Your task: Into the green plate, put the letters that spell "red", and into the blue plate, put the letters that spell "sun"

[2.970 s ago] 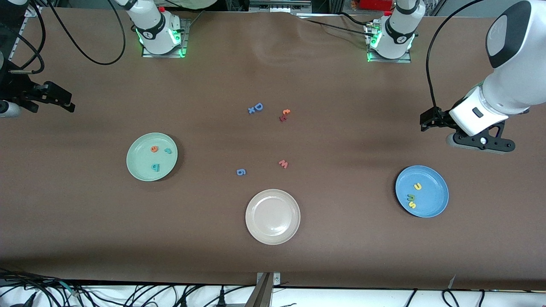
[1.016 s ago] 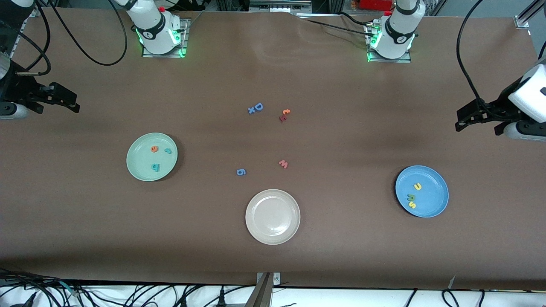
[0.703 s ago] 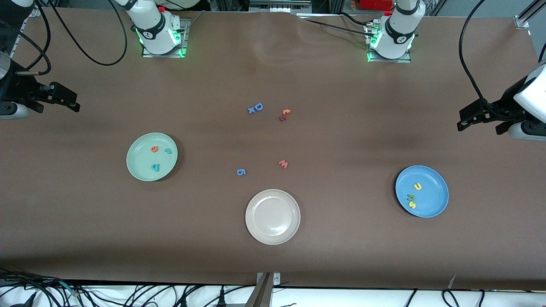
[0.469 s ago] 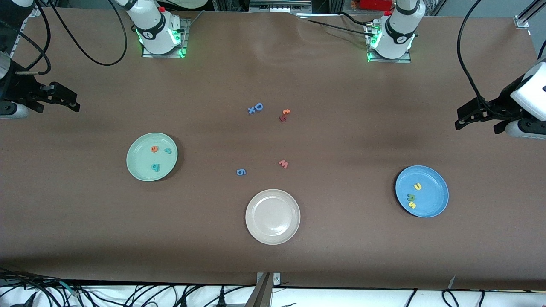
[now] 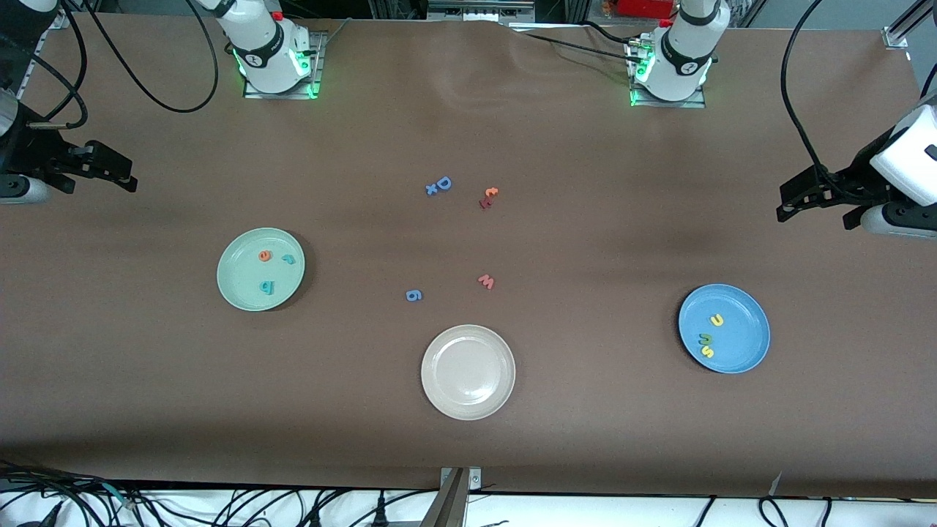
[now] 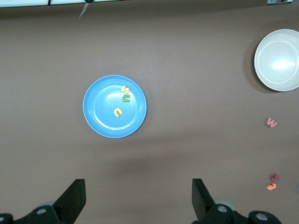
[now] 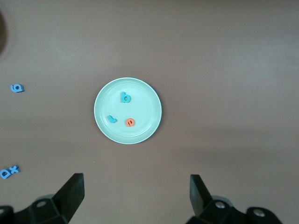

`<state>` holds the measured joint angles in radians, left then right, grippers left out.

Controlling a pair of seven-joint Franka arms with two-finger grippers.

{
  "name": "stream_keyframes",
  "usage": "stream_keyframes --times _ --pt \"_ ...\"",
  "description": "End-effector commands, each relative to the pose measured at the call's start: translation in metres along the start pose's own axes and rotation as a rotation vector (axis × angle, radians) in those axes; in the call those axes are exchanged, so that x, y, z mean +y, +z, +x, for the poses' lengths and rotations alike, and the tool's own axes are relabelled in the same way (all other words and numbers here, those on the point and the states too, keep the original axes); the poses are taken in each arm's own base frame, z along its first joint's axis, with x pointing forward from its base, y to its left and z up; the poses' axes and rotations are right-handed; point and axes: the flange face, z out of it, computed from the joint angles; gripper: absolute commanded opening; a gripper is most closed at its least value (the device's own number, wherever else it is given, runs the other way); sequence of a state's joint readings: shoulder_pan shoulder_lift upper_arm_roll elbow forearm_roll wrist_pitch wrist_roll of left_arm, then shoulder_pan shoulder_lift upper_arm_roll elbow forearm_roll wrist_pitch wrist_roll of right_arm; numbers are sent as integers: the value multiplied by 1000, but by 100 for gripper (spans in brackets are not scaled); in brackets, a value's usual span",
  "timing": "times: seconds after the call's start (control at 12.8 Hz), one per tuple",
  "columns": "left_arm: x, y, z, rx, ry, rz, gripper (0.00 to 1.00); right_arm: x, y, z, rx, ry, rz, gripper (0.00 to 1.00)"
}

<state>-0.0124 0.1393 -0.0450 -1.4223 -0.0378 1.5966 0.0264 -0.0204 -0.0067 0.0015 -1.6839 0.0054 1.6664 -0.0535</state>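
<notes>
Front view: brown table [image 5: 571, 410] holds three plates and scattered letters

Three plates [image 5: 468, 372]; twelve foam letters [image 5: 413, 295]; two claws [image 5: 812, 199].

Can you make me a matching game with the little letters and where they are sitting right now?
Things:
1. orange "e"
2. yellow "u"
3. salmon-pink "w"
4. yellow "s"

Places:
A. on the bare brown table, between the plates
B. in the green plate, beside a teal letter
C. in the blue plate, touching the olive-green "n"
D. in the blue plate, lying apart from the other two letters

Pairs: 1-B, 2-D, 3-A, 4-C
</notes>
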Motion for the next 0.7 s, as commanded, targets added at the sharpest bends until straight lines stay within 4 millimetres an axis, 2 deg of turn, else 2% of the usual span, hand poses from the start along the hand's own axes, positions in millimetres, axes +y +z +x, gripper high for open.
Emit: stream_keyframes --times 0.0,0.16,0.63 --pt "7 -2 -17 29 14 0 100 -2 -6 0 -5 2 -1 100" --pt "9 2 -28 53 13 4 100 -2 -6 1 -3 4 -1 100" --pt "9 5 -33 65 14 6 100 -4 -4 2 -6 2 -1 100"
